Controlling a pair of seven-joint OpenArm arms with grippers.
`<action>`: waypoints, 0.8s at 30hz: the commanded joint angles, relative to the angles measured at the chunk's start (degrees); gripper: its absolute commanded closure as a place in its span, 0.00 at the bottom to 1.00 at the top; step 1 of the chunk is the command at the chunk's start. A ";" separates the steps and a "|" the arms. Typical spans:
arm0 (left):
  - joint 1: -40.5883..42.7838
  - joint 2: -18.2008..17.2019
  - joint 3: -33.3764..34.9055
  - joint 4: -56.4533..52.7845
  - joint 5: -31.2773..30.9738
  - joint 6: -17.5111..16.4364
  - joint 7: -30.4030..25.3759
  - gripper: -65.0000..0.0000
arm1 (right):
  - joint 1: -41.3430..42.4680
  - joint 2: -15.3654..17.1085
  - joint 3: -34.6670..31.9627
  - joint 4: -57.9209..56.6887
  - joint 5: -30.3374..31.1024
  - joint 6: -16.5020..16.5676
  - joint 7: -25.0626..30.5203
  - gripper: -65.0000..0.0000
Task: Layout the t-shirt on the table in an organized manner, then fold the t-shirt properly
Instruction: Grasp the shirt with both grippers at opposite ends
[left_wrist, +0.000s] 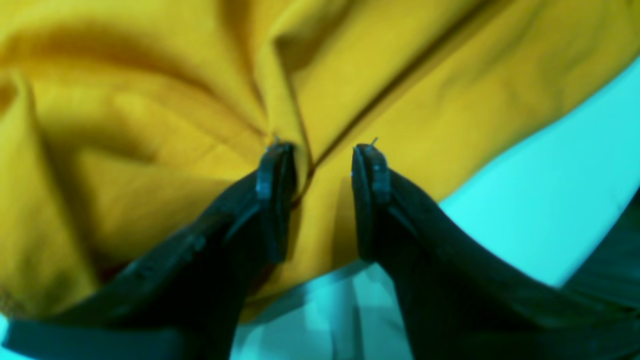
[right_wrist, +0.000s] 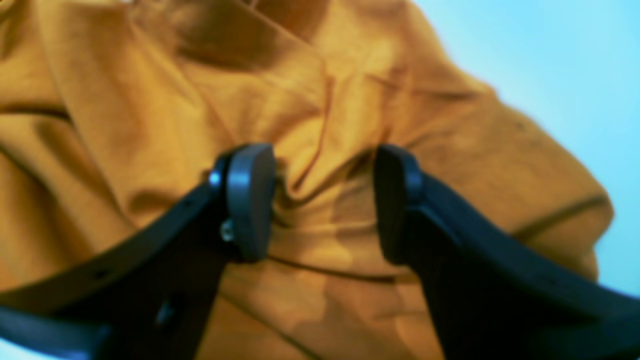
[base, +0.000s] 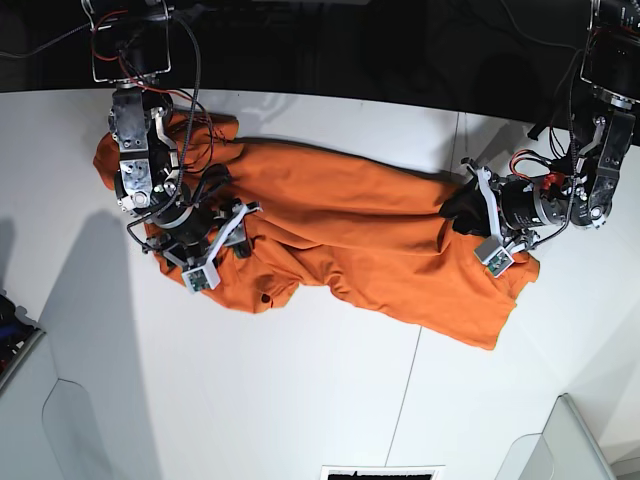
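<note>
Left claw (left_wrist: 315, 155): fingers apart, tips held above the shirt (left_wrist: 150, 150), a seam ridge running up between them; not clenched yet. White surface (left_wrist: 540, 200) shows just beside it, so this claw sits near the shirt's edge.

Right claw (right_wrist: 322, 200): also parted, a bunched fold of cloth lying between the pads, nothing pinched yet.

In the base view, the shirt (base: 340, 225) lies crumpled on the surface (base: 300, 400), long axis running across the frame, tilting down toward the frame's right. Right claw (base: 215, 250) is at the frame-left end, left claw (base: 480, 225) at the frame-right end. Each arm is nearest its own end, so a likely next move is to close both and pull apart along that long axis to spread it flat.
</note>
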 joint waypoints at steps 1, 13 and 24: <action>0.81 -1.22 -0.50 2.56 -1.03 -0.54 -0.61 0.69 | -0.72 1.22 0.42 2.99 -0.04 0.04 0.09 0.52; 2.01 -1.75 -13.94 11.34 -6.19 -0.54 -0.52 0.68 | -0.57 1.90 1.03 12.09 2.03 0.04 0.02 0.52; -3.89 3.61 -11.58 -2.16 5.73 2.36 -10.88 0.67 | 8.28 1.86 -1.73 -4.50 2.05 5.84 0.37 0.52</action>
